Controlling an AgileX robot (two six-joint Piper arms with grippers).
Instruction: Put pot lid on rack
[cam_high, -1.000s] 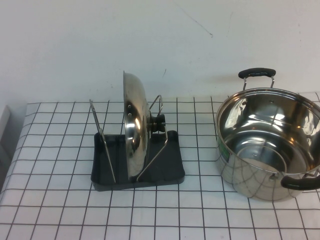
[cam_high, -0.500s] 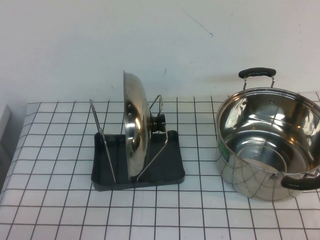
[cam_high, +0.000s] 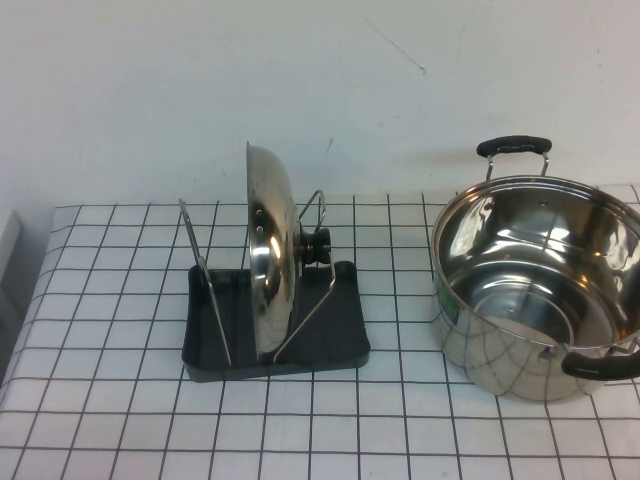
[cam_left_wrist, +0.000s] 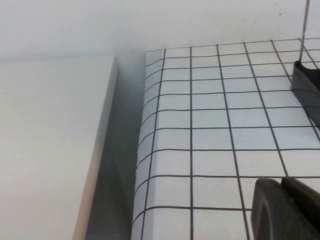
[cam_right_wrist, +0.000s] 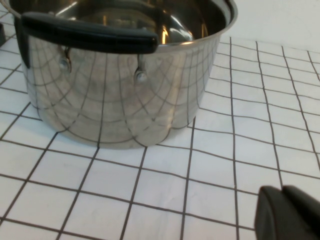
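The shiny steel pot lid (cam_high: 268, 262) stands on edge in the dark grey rack (cam_high: 340, 340), held between its silver wire loops, with its black knob (cam_high: 317, 246) facing right. A corner of the rack shows in the left wrist view (cam_left_wrist: 306, 89). My left gripper (cam_left_wrist: 284, 186) is shut and empty, high over the table near its left edge, away from the rack. My right gripper (cam_right_wrist: 282, 195) is shut and empty, over the table in front of the pot. Neither gripper shows in the high view.
A deep steel pot (cam_high: 535, 285) with black handles stands at the right, open and empty; it shows at the upper left of the right wrist view (cam_right_wrist: 120, 75). A white surface (cam_left_wrist: 50, 150) lies beyond the table's left edge. The table has a white grid-patterned cover (cam_high: 330, 430).
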